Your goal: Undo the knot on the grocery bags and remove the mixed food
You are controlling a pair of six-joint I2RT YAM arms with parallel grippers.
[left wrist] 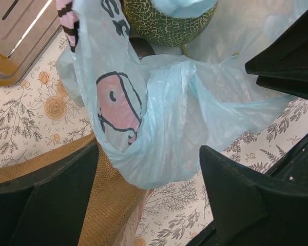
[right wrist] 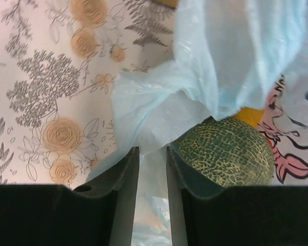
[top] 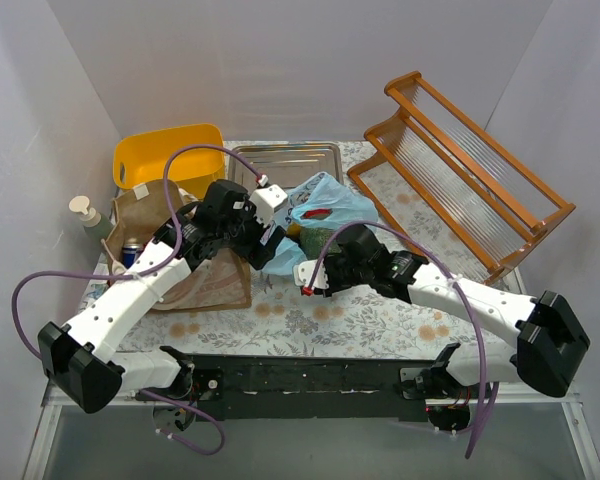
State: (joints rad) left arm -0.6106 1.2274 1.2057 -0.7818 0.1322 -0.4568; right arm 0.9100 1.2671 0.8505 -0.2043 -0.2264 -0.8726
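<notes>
The light blue plastic bag (top: 332,203) with cartoon print lies open at mid-table. A green netted melon (left wrist: 169,23) shows inside it, also in the right wrist view (right wrist: 226,154), with a red packet (top: 318,213) and a dark round item (left wrist: 141,47). My left gripper (top: 265,246) is open, and a fold of the bag (left wrist: 169,128) hangs between its fingers (left wrist: 231,189). My right gripper (right wrist: 152,149) is slightly open at a thin edge of the bag (right wrist: 195,92) beside the melon. The brown paper bag (top: 212,285) lies at the left under my left arm, with a blue-silver can (top: 130,254) in it.
A yellow tub (top: 170,155) and a metal tray (top: 285,160) stand at the back. A pump soap bottle (top: 86,215) is at the far left. A wooden rack (top: 465,170) fills the right rear. The tablecloth (top: 310,320) is floral.
</notes>
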